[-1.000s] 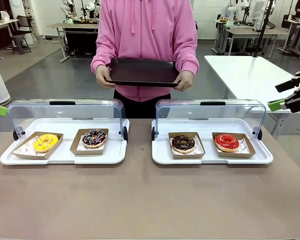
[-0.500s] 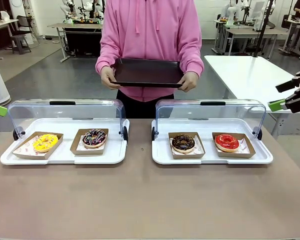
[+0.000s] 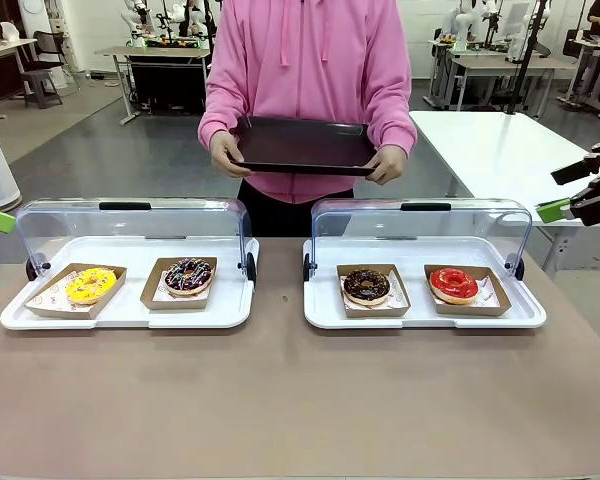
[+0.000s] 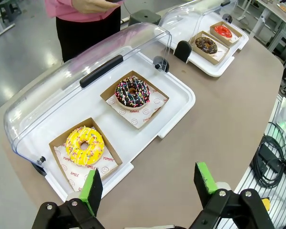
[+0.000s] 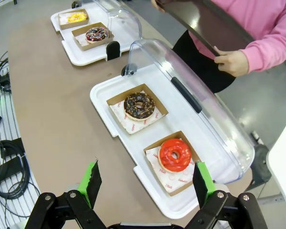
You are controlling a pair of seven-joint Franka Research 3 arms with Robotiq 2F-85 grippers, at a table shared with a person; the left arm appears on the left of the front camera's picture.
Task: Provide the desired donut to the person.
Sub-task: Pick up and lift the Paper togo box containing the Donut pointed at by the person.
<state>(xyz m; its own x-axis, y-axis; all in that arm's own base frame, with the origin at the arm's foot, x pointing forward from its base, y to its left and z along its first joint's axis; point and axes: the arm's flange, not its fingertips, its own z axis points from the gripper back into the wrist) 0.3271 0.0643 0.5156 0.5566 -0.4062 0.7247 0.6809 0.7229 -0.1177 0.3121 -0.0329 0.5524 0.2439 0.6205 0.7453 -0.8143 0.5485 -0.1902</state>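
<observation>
Now, left claw [image 4: 148, 180] and right claw [image 5: 146, 175] both agape, empty; clear lids [image 3: 130, 225] upright between donuts [image 3: 367, 286] and person [image 3: 310, 60].

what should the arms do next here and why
Probably wait with the open left gripper and right gripper: the person in a pink hoodie grips the dark rectangular tray at both sides, pointing at none of the yellow donut, sprinkled dark donut, chocolate donut or red donut, so the choice is unclear.

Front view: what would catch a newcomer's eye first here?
A person in a pink hoodie stands at the far side, holding an empty dark tray. Nearer, two open clear-lidded cases hold donuts, with a yellow donut far left and a red donut far right.
</observation>
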